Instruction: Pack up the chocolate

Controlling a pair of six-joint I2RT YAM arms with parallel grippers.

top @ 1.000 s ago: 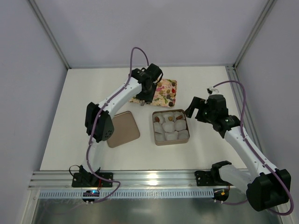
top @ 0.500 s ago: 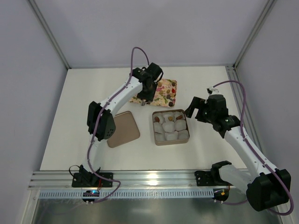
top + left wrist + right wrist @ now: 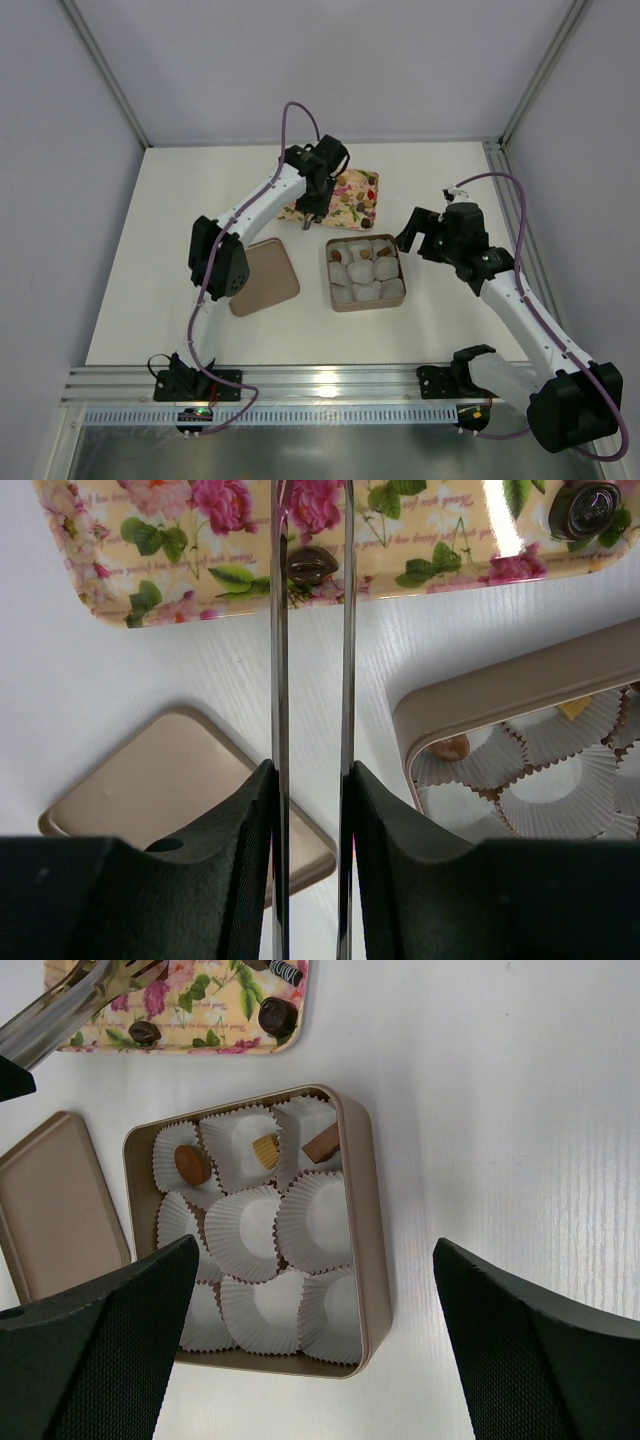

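1. Chocolate (image 3: pixel 310 563), one dark piece, is seen on the floral tray (image 3: pixel 150 540), between the long metal fingers (image 3: pixel 279 680) of the left gripper (image 3: pixel 312 510). Only a narrow gap is shown, and the piece is not pinched.
2. Three more pieces (image 3: pixel 192 1164) are seated in white paper cups (image 3: pixel 315 1220) along the 12 o'clock row of the tan box (image 3: pixel 365 1260).
3. The tray is placed at 11 o'clock of the box and the lid (image 3: pixel 50 1210) at 9 o'clock.
4. The right gripper (image 3: pixel 315 1260) is spread wide above the box.
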